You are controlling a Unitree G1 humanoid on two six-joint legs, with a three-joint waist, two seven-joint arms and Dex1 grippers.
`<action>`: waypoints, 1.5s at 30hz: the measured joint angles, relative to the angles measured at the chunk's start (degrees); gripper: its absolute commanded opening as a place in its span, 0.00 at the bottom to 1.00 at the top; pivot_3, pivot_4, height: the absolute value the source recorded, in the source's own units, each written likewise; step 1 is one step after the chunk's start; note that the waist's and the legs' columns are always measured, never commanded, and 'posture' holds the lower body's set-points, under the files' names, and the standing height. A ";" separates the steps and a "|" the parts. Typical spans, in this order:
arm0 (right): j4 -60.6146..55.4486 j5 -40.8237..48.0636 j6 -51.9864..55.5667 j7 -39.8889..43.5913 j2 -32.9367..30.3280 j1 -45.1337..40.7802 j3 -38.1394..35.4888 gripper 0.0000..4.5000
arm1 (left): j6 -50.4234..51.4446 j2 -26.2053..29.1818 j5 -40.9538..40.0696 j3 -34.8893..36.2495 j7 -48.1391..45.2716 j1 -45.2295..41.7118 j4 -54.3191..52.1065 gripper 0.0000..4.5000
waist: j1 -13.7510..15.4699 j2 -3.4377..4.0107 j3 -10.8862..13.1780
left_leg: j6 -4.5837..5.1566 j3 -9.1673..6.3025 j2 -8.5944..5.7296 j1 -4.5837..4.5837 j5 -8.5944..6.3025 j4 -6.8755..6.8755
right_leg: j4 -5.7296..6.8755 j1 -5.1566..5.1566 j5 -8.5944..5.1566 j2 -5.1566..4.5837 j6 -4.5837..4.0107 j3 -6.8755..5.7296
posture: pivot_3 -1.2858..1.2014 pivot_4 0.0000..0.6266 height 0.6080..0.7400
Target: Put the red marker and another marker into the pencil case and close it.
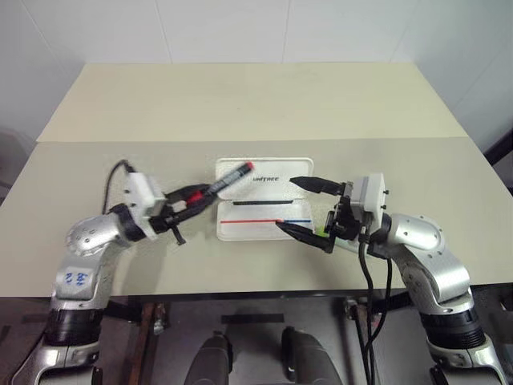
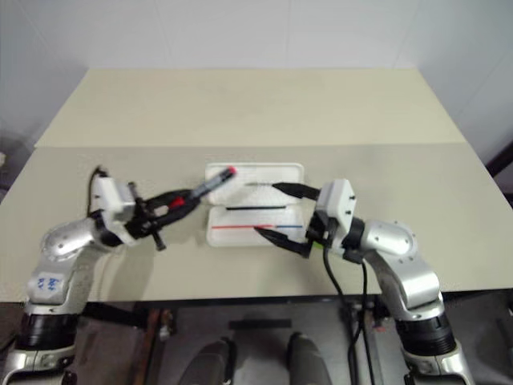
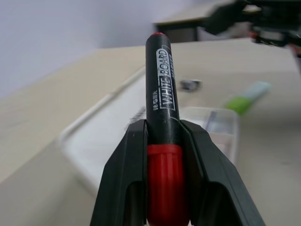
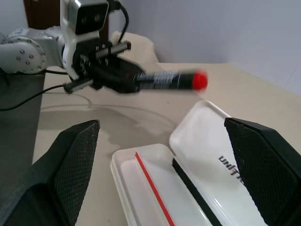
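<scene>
Pale beige table point(image 1: 240, 104) fills most of the head view, made of two tops that meet at a seam running across the frame above the middle, with white walls behind it at the top edge. At the centre of the frame lies the pencil case point(image 1: 264, 186), a white hinged box opened flat, its lid the upper half and its tray the lower half, where a thin red-and-blue line is printed. Coming in from the left of the frame, the left gripper point(image 1: 195, 202) is clamped on the red marker point(image 1: 230, 177), its two black fingers closed narrowly around the marker at the red cap. The marker slants up and to the right, and its red end sits over the upper left corner of the case lid, raised clear of the table. White lettering on the marker's dark barrel reads "WHITE BOARD" in the left wrist view. From the right of the frame, the right gripper point(image 1: 295, 204) has its fingers spread wide and holds nothing; one finger reaches over the lid's right part, the other over the tray's right end. Dark print on the lid reads "UNITREE". Another marker point(image 3: 246, 97), green-capped with a pale barrel, lies on the table beyond the case in the left wrist view
</scene>
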 measured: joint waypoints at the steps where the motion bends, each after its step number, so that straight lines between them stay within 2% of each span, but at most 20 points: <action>1: -0.72 0.01 0.00 -0.32 -0.19 0.43 -0.22 1.00 | -1.53 0.18 1.30 -1.48 -1.80 -1.72 2.61 0.13 | -0.03 0.00 0.00 | 0.00 0.01 0.00 0.00 0.00 -0.01 | 0.01 0.00 0.00 0.01 0.00 0.00 | 0.52 0.24 1.00; 10: -6.10 -0.04 0.83 -3.71 -3.11 6.41 -3.61 1.00 | -17.53 -4.24 11.40 -11.13 -11.94 -17.71 29.30 0.13 | 0.06 -0.01 0.00 | 0.05 0.02 -0.05 -0.07 0.00 0.11 | 0.04 0.01 0.03 0.01 0.10 0.00 | 0.52 0.24 1.00; 16: -10.77 -0.22 1.65 -7.38 -3.64 10.33 -5.17 1.00 | -26.04 -9.03 17.29 -13.60 -10.93 -24.81 43.85 0.13 | -0.05 -0.03 0.02 | 0.06 0.01 -0.06 -0.10 0.01 0.25 | 0.15 0.00 0.04 0.02 0.16 0.01 | 0.52 0.24 1.00; 23: -13.70 -0.49 2.56 -10.17 -3.69 12.48 -6.27 1.00 | -29.38 -10.73 20.37 -13.82 -6.72 -28.02 51.80 0.13 | 0.15 -0.03 0.02 | 0.08 -0.06 -0.08 -0.09 0.01 0.51 | 0.35 0.06 0.05 0.03 0.19 0.02 | 0.52 0.24 1.00; 24: -13.86 -0.50 2.57 -10.47 -3.69 12.50 -6.27 1.00 | -29.36 -11.01 20.43 -13.73 -6.22 -28.18 52.40 0.30 | 0.21 -0.03 0.02 | 0.09 -0.07 -0.09 -0.09 0.01 0.60 | 0.36 0.11 0.06 0.03 0.22 0.02 | 0.52 0.24 1.00; 32: -14.00 -0.49 2.57 -11.00 -3.68 12.46 -6.23 1.00 | -28.62 -12.06 19.75 -11.70 -4.68 -28.15 51.77 0.88 | 0.15 -0.03 0.02 | 0.18 -0.11 -0.11 -0.10 -0.05 0.83 | 0.38 0.21 0.10 0.01 0.29 0.03 | 0.52 0.24 1.00; 34: -13.94 -0.49 2.56 -10.99 -3.67 12.23 -6.18 1.00 | -28.21 -12.32 19.20 -11.37 -5.01 -27.45 50.49 0.99 | 0.11 -0.03 0.02 | 0.19 -0.10 -0.11 -0.10 -0.06 0.81 | 0.37 0.21 0.08 0.01 0.30 0.03 | 0.52 0.24 1.00; 45: -9.43 2.48 3.21 -8.57 -4.03 10.30 -6.78 1.00 | -26.68 -13.17 13.91 -9.95 -11.28 -24.28 44.62 0.99 | 0.07 -0.03 0.02 | 0.21 -0.10 -0.11 -0.12 -0.08 0.90 | 0.42 0.21 0.08 0.01 0.31 0.05 | 0.52 0.24 1.00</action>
